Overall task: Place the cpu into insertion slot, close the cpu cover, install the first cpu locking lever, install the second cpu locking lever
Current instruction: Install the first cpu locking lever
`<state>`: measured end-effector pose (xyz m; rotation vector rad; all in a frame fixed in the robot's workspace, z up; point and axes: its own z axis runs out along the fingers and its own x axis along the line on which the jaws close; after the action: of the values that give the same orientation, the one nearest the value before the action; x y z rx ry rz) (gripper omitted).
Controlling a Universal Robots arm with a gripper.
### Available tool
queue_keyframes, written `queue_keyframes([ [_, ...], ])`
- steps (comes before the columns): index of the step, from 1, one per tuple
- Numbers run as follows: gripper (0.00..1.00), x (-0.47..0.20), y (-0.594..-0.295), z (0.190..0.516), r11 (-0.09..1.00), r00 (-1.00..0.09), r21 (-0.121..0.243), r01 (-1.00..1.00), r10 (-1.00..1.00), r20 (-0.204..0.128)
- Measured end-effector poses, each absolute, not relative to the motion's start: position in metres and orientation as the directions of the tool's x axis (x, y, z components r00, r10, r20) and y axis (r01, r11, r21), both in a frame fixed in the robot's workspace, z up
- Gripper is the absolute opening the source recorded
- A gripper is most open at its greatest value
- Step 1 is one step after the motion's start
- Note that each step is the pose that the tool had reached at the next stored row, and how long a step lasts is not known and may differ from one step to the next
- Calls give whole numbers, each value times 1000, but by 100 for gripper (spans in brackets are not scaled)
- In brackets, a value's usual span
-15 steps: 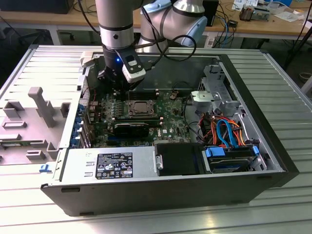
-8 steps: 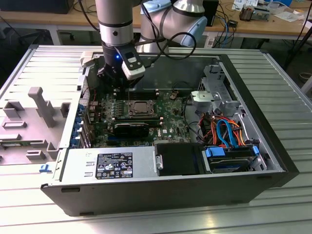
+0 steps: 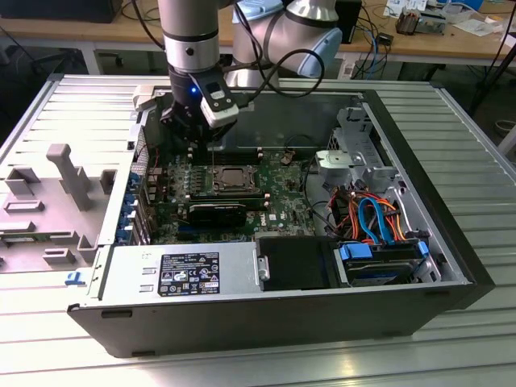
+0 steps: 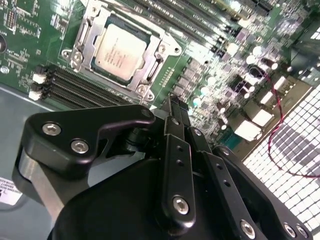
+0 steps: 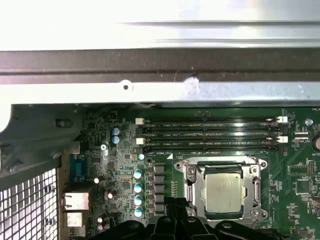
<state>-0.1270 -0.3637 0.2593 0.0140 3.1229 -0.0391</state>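
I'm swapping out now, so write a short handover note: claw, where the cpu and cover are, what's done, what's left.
Claw: fingers together, holding nothing, hanging above the green board beside the socket.
The cpu sits in the insertion slot, silver top up.
The cpu cover lies down around it, framing the chip.
Done: cpu placed, cover closed.
Left: I cannot tell whether the locking levers are latched; check both.

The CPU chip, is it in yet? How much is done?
Looks mostly done: the CPU sits in its socket with the silvery cover closed around it. The gripper hangs nearby, holding nothing. Whether both locking levers are latched is hard to tell.
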Motion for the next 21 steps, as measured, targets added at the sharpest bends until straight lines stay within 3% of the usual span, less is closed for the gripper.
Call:
queue_keyframes([
  [8,11,-128,-352,259,1000,-1000,-13,9,9,-18],
  [11,11,-128,-348,259,1000,-1000,25,8,9,-18],
  [21,11,-122,-340,257,1000,-1000,25,6,6,-18],
])
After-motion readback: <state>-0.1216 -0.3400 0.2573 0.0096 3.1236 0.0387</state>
